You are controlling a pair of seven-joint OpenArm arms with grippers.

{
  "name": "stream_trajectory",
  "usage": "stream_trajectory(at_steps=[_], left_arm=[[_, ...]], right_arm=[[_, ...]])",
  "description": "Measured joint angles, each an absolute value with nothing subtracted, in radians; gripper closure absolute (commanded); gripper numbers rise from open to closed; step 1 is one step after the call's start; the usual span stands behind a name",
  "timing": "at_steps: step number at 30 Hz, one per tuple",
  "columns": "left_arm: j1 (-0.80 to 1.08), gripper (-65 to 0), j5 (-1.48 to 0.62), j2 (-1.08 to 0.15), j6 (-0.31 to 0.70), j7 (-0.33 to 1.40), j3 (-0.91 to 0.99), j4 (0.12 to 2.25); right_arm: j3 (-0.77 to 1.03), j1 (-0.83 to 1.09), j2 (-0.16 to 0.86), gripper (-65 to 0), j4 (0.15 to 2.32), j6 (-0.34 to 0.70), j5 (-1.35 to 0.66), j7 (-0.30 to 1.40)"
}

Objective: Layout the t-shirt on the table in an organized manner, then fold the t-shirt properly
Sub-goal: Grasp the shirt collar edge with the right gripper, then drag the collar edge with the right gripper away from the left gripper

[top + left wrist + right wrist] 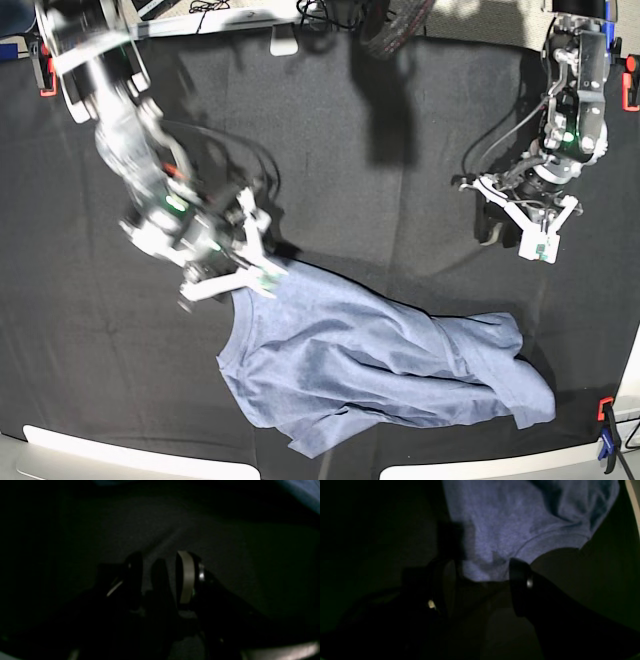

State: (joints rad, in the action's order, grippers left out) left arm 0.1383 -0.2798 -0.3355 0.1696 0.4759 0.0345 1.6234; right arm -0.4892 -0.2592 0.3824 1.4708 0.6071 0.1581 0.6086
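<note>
Spreading jaws at the t-shirt (370, 370) edge.
Right gripper (481, 585) is hovering open at the collar; left gripper (160, 577), jaws parted, is holding nothing over the table (380, 200).

No legible text anywhere.

The right arm reached down from eleven o'clock in the base view, blurred, its gripper (245, 275) pointing toward four o'clock. Its fingers (520, 585) stood parted, nothing gripped between them. The left arm hung from one o'clock, its gripper (515, 232) aimed down toward seven o'clock, fingers (186, 576) partly spread and empty.
</note>
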Motion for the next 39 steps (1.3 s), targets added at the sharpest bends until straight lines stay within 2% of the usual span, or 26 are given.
stream_trajectory(at_steps=[6, 12, 16, 17, 20, 21, 24, 27, 30, 36, 39], left_arm=[[0.138, -20.1, -0.229, -0.336, 0.17, 0.478, 0.035, 1.623], [0.138, -20.1, -0.231, -0.336, 0.17, 0.468, 0.035, 1.623], [0.138, -20.1, -0.231, -0.336, 0.17, 0.469, 0.035, 1.623], [0.138, -20.1, -0.231, -0.336, 0.17, 0.469, 0.035, 1.623], [0.138, -20.1, -0.231, -0.335, 0.17, 0.468, 0.034, 1.623], [0.138, -20.1, -0.231, -0.335, 0.17, 0.469, 0.034, 1.623], [0.138, -20.1, -0.231, -0.336, 0.17, 0.469, 0.034, 1.623], [0.139, -20.1, -0.231, -0.335, 0.17, 0.469, 0.034, 1.623], [0.139, -20.1, -0.231, -0.335, 0.17, 0.471, 0.034, 1.623], [0.138, -20.1, -0.231, -0.335, 0.17, 0.47, 0.034, 1.623], [0.139, -20.1, -0.231, -0.335, 0.17, 0.471, 0.034, 1.623]], right_arm=[[-0.659, -0.365, 0.364, -33.1, 1.358, 0.598, 0.221, 0.608], [-0.679, -0.392, 0.352, -32.8, 1.281, 0.587, 0.227, 0.591], [-0.679, -0.395, 0.348, -23.7, 1.255, 0.55, 0.267, 0.583], [-0.679, -0.393, 0.348, -19.7, 1.253, 0.542, 0.273, 0.584], [-0.679, -0.392, 0.349, -2.0, 1.248, 0.542, 0.281, 0.595], [-0.679, -0.39, 0.349, 0.0, 1.247, 0.526, 0.279, 0.595], [-0.68, -0.385, 0.349, 0.0, 1.245, 0.443, 0.305, 0.595], [-0.68, -0.383, 0.355, 0.0, 1.301, 0.442, 0.318, 0.7], [-0.683, -0.375, 0.397, 0.0, 1.428, 0.447, 0.28, 0.813], [-0.677, -0.352, 0.603, 0.0, 1.734, 0.504, -0.047, 1.045], [-0.614, -0.278, 0.69, 0.0, 1.803, 0.503, -0.076, 1.064]])
